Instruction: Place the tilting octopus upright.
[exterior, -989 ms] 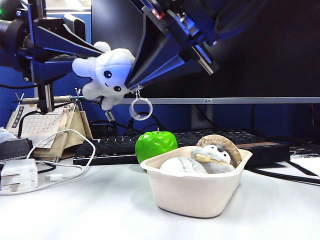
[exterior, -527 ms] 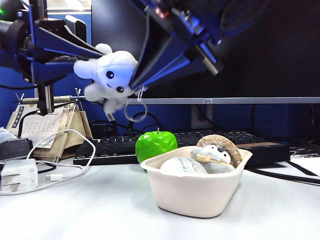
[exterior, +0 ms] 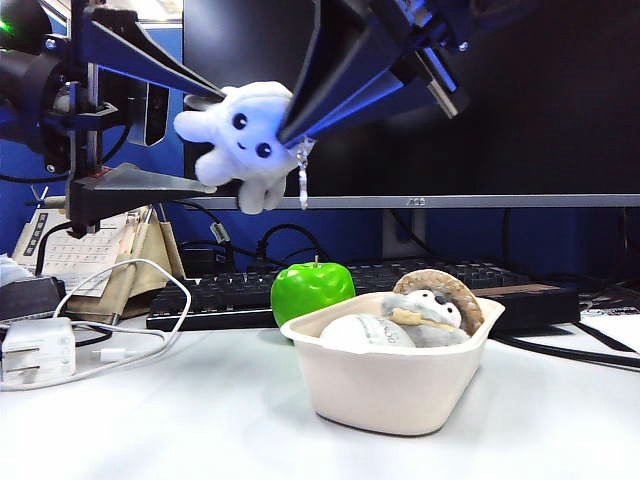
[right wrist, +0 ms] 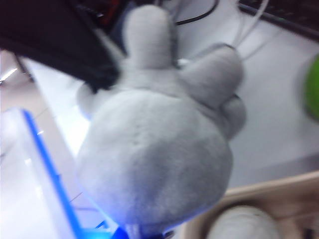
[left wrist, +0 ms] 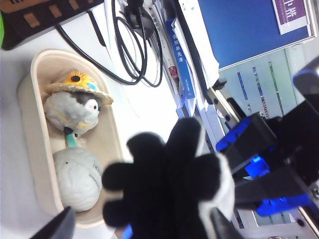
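Observation:
The grey-white plush octopus [exterior: 245, 140] hangs in the air well above the table, tilted, its face toward the exterior camera. My right gripper [exterior: 290, 132] comes in from the upper right and is shut on the octopus's head; the keyring chain [exterior: 302, 178] dangles below the grip. My left gripper [exterior: 212, 140] stands open on the left, one finger above and one below the octopus, neither pressing it. In the left wrist view the octopus [left wrist: 169, 184] is a dark shape between the spread fingertips of my left gripper [left wrist: 139, 226]. The octopus [right wrist: 154, 149] fills the right wrist view and hides the jaws.
Below stands a cream tub [exterior: 390, 390] holding a straw-hatted plush toy [exterior: 430, 300] and a pale ball [exterior: 365, 330]. A green apple [exterior: 310, 288] sits behind it, in front of a keyboard [exterior: 220, 290]. A white charger [exterior: 38, 350] with cable lies at the left.
My left gripper has opened and let go of the octopus. My right gripper has carried it up and to the right, and the keyring has swung.

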Controlling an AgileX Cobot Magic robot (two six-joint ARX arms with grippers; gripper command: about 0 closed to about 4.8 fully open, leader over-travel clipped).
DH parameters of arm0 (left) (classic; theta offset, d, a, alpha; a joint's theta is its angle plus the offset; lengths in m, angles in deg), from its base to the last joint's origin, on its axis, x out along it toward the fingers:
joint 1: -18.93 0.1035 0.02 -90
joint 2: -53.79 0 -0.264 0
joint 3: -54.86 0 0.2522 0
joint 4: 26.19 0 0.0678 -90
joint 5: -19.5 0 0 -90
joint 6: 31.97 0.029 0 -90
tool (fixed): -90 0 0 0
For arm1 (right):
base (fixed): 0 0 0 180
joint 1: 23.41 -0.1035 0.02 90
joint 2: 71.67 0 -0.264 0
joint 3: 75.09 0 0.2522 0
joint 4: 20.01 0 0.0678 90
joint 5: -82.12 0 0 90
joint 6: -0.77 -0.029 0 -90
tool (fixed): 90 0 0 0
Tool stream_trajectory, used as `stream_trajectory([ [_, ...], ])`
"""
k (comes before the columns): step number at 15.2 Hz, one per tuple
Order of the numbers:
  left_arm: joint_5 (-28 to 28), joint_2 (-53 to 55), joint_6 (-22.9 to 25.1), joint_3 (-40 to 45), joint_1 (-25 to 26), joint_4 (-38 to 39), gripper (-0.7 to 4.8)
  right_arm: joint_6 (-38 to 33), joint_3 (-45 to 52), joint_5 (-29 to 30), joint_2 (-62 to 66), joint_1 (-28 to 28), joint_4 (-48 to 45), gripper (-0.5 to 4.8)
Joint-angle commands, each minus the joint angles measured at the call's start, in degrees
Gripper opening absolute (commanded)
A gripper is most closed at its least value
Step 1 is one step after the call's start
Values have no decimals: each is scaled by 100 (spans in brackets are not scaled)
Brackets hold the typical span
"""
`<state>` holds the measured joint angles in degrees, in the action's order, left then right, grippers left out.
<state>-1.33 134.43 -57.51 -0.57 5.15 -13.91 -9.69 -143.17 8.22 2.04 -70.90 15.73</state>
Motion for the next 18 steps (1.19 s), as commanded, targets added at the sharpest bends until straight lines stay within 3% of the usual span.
stream_trajectory([
  [1, 219, -20, -2, -37, 0, -37, 350, 20, -13, -592, -22, 2, 284, -3],
  [8, 214, -20, 2, -37, 0, -37, 350, 149, -22, -1759, -678, 295, 1073, -3],
  [13, 197, -17, 4, -37, 0, -37, 350, 219, -24, -1810, -1397, 1303, 2761, -3],
  [18, 245, -20, 0, -37, -13, 24, 349, 214, -313, -1746, -1545, 1620, 4601, -3],
])
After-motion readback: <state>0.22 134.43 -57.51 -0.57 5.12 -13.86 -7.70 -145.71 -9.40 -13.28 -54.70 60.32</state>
